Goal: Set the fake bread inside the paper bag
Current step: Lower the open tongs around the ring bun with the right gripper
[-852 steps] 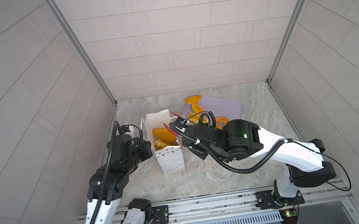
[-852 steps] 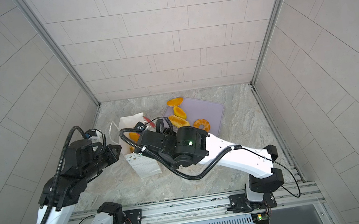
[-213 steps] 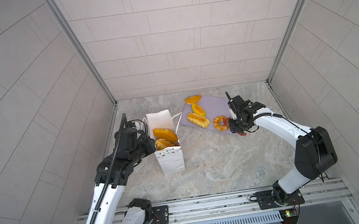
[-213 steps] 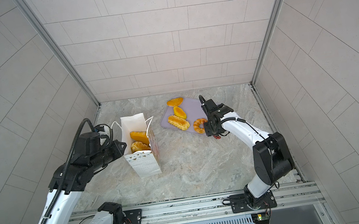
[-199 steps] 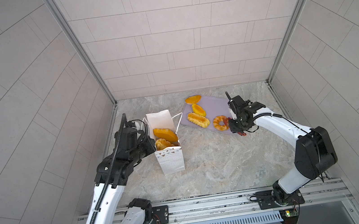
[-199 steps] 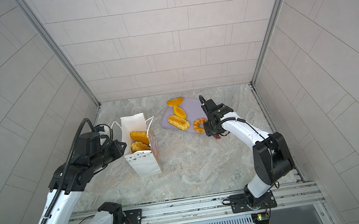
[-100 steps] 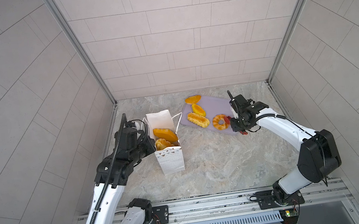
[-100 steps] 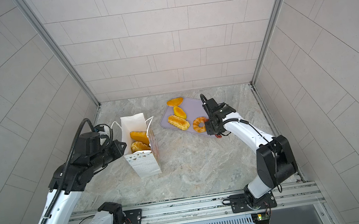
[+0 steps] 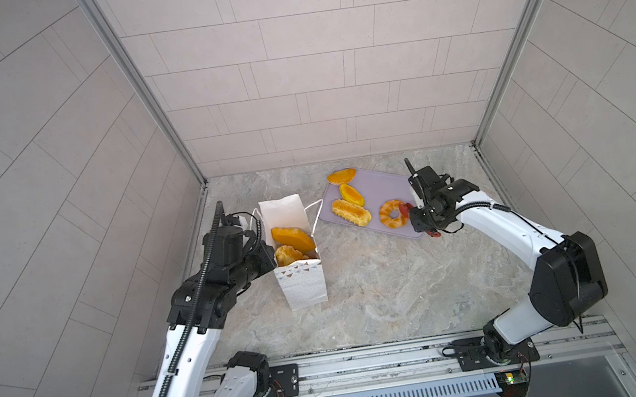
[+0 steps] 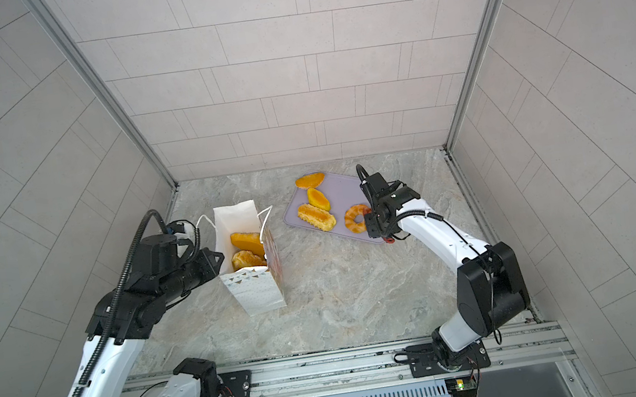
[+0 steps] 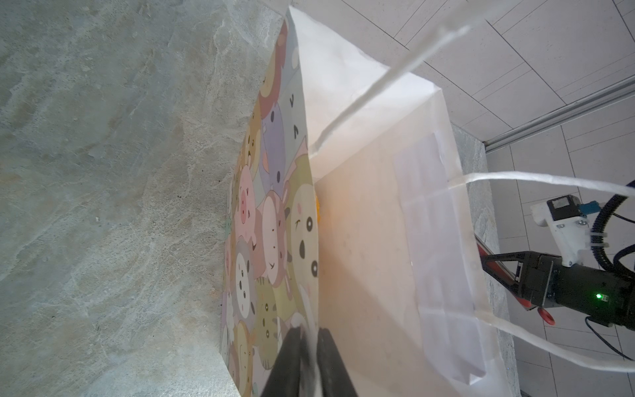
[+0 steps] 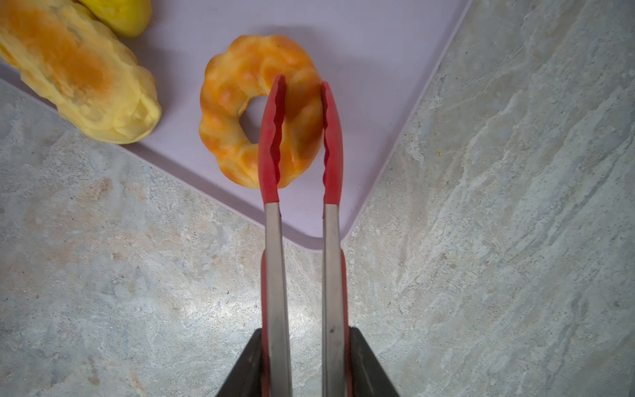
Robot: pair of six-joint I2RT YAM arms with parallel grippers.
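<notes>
Near left: paper bag (image 9: 302, 281) rim is pinched open by left gripper (image 11: 311, 347); two pastries (image 9: 292, 234) lie inside. Far right: tongs (image 12: 275, 275) are clamped in right gripper (image 12: 305, 331), straddling ring pastry (image 12: 226, 103) on lilac tray (image 12: 378, 68), seemingly not yet biting. Squeeze to be firmed before lifting.

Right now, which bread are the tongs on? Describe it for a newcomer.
Find the lilac tray right of the paper bag. On its near corner lies the ring-shaped pastry, red-tipped tongs around one side. It's the only piece with a hole.
</notes>
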